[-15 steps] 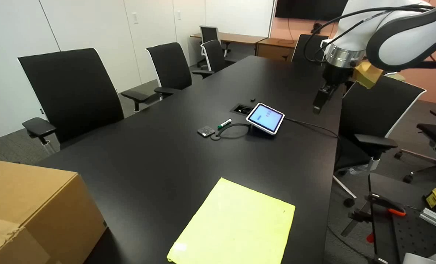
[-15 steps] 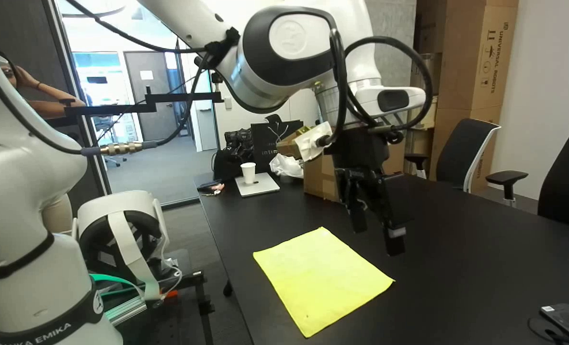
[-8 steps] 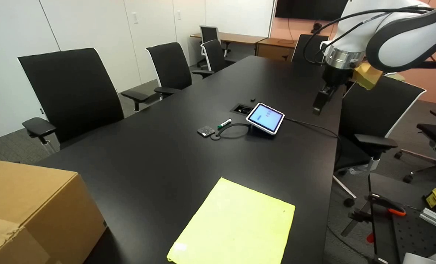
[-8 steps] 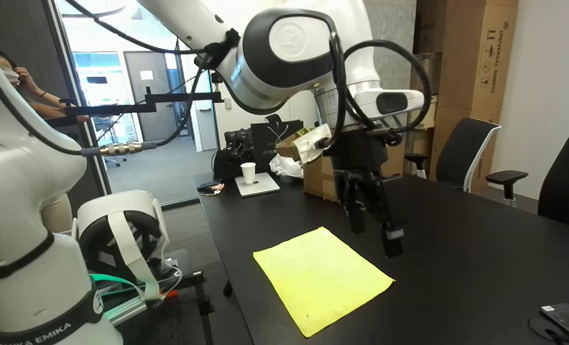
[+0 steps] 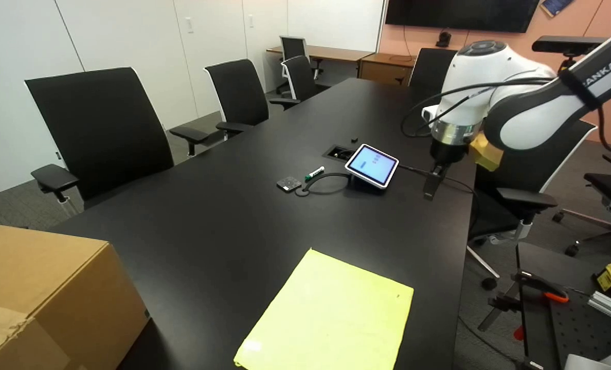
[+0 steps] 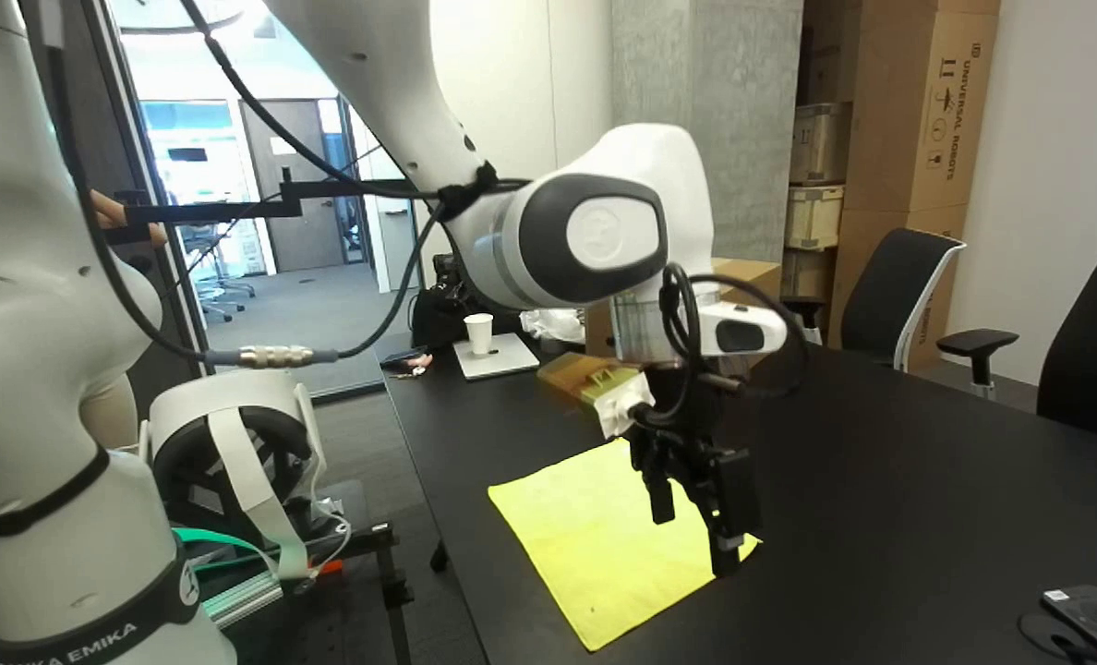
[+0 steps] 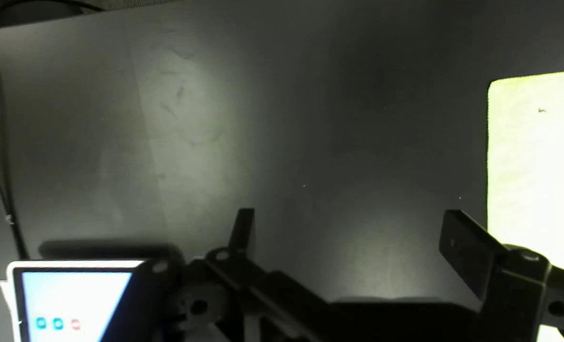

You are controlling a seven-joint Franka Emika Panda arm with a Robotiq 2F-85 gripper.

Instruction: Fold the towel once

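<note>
The pale yellow towel (image 5: 331, 313) lies flat and spread out on the black table; it shows in both exterior views (image 6: 599, 536). In the wrist view one corner and edge of the towel (image 7: 533, 166) show at the right. My gripper (image 7: 348, 213) is open, its two fingers wide apart with nothing between them but table behind. In an exterior view the gripper (image 5: 429, 193) hangs above the table beyond the towel's far edge, beside the tablet. In an exterior view the gripper (image 6: 693, 543) overlaps part of the towel and hides some of its edge.
A tablet on a stand (image 5: 372, 166) with cables, a green marker (image 5: 315, 173) and a small dark square device (image 5: 288, 184) stand on the table. A cardboard box (image 5: 64, 298) is at the near end. A laptop with a white cup (image 6: 479, 332) lies farther off. Chairs line the table.
My arm and gripper have come down toward the table and moved nearer to the towel. The gripper is still open, and the towel has not moved.
</note>
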